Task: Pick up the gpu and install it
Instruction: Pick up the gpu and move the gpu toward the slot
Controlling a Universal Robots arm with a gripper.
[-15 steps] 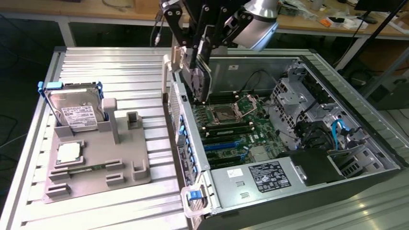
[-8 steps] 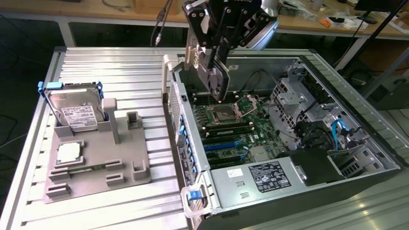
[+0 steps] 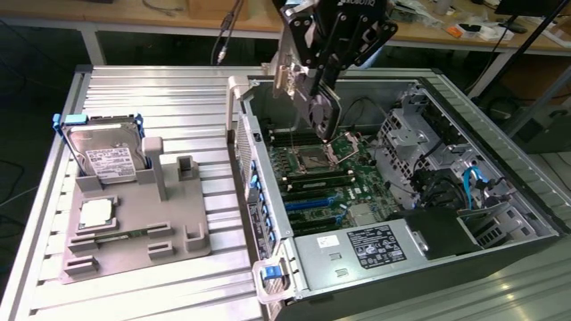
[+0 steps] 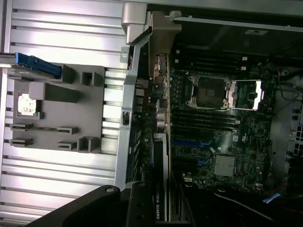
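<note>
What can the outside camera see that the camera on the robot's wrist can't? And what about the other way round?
Exterior view: the black gripper clamped on the thin flat black gpu over the open grey computer case, the white label on the silver hard drive, and a grey metal box with a black-and-white label.
Wrist view: white lettering along the gpu's edge.
Both: the grey plastic holder, the small square silver-topped chip and the green motherboard.

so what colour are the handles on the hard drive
Blue; the handles on the hard drive show best in the exterior view.
</note>
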